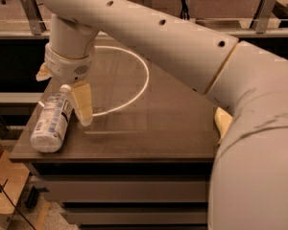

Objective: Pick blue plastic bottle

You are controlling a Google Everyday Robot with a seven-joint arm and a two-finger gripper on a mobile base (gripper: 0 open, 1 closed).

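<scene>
- Lying on its side at the front-left corner of the tabletop [134, 138] is the blue plastic bottle [52, 121], its white cap pointing to 1 o'clock and its base to 7 o'clock.
- Its base sits close to the tabletop's front edge, and its long side runs near the left edge. Little surface is left at its 9 o'clock and 6 o'clock.
- The gripper [84, 111] hangs just beside the bottle's cap end, at the bottle's 3 o'clock, reaching down towards the tabletop. Whether it touches the cap cannot be told.
- The gripper is open, and nothing is seen held in it.
- A thin white ring [139, 80] is marked on the tabletop. It curves from behind the gripper out to 2 o'clock.
- The robot's arm [182, 47] slants from 11 o'clock down to 4 o'clock and covers the right side of the tabletop.
- A yellow sponge [223, 121] shows only as a sliver at the arm's edge, well apart from the bottle at its 3 o'clock.
- Bare tabletop lies between the gripper and the sponge, and along the front edge at 6 o'clock.
</scene>
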